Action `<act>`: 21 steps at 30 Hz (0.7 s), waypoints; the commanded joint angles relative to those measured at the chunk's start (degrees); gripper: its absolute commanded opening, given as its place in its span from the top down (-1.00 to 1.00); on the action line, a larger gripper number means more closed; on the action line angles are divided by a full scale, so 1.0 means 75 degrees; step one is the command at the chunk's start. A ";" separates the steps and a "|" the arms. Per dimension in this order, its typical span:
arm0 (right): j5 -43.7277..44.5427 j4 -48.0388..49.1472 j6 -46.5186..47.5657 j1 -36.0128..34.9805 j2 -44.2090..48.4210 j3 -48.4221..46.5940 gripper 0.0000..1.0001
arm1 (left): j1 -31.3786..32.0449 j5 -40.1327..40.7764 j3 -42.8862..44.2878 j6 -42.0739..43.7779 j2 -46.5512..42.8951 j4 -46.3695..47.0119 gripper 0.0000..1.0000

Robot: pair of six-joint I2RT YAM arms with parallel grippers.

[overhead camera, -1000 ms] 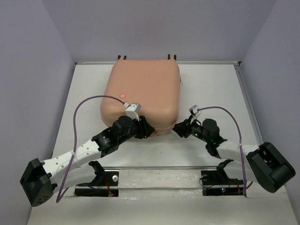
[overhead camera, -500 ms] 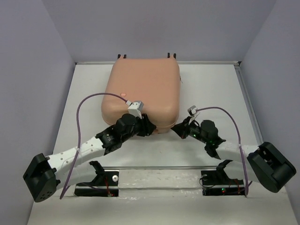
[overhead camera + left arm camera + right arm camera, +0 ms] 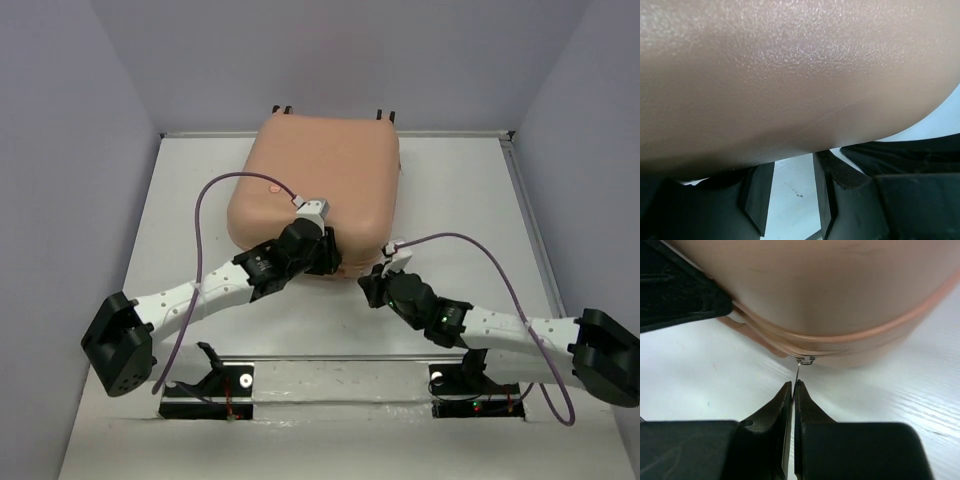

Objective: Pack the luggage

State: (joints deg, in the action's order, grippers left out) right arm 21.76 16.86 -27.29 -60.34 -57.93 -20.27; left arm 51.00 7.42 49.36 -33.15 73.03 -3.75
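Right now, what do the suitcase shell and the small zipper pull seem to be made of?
The luggage shell looks like hard plastic: peach-pink, finely grained, with a soft sheen. The zipper pull looks like thin metal, silvery and glinting, though it is too small to be sure.

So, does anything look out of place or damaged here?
The luggage lies slightly askew, its wheeled far end past the table's back edge. The right gripper pinches its thin zipper pull. No damage shows.
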 commanded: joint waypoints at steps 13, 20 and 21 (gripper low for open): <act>0.0557 0.1186 -0.1189 -0.0710 -0.2097 -0.1423 0.86 | -0.1851 0.0405 0.1573 0.1079 -0.2119 -0.0705 -0.74; 0.0017 0.1022 -0.0838 -0.0440 -0.2072 -0.1574 0.86 | -0.5765 -0.1309 0.1319 0.1408 -0.2005 -0.0898 -0.92; -0.0018 0.1010 -0.0769 -0.0440 -0.2096 -0.1609 0.86 | -0.6384 -0.1596 0.1259 0.1361 -0.1830 -0.0802 -0.93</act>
State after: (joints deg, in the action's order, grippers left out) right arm 25.61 21.89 -34.24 -63.29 -73.91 -30.92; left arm 12.80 6.13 62.22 -25.19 55.40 -9.52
